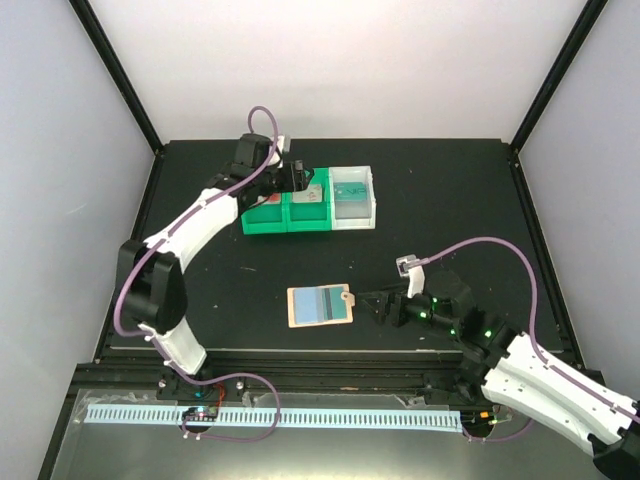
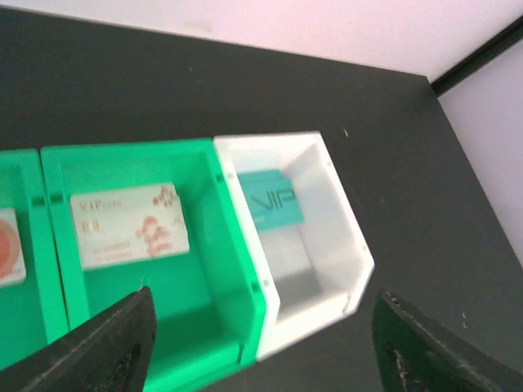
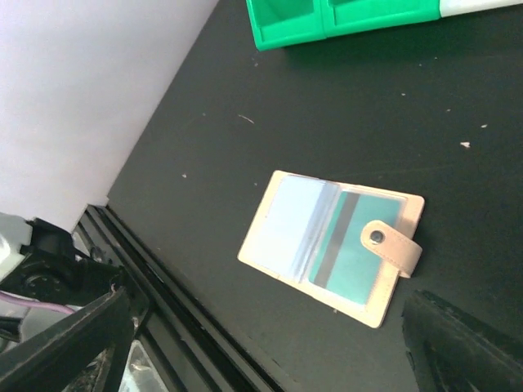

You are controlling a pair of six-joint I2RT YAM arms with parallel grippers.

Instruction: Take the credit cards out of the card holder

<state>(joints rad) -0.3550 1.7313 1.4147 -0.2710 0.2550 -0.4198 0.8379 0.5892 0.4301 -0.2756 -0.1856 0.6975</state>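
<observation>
My left pincer (image 1: 298, 180) hangs open above the bins (image 1: 262, 226) by the far edge. My right pincer (image 1: 382, 307) gapes empty beside the unfolded card holder (image 1: 320, 306) near the near edge, a teal credit card (image 3: 350, 268) inside.

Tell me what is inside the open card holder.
In the card holder, the sleeve beneath the snap tab holds a teal card with a dark stripe. The other sleeve shows only pale blue. Anything stacked behind either is covered.
</observation>
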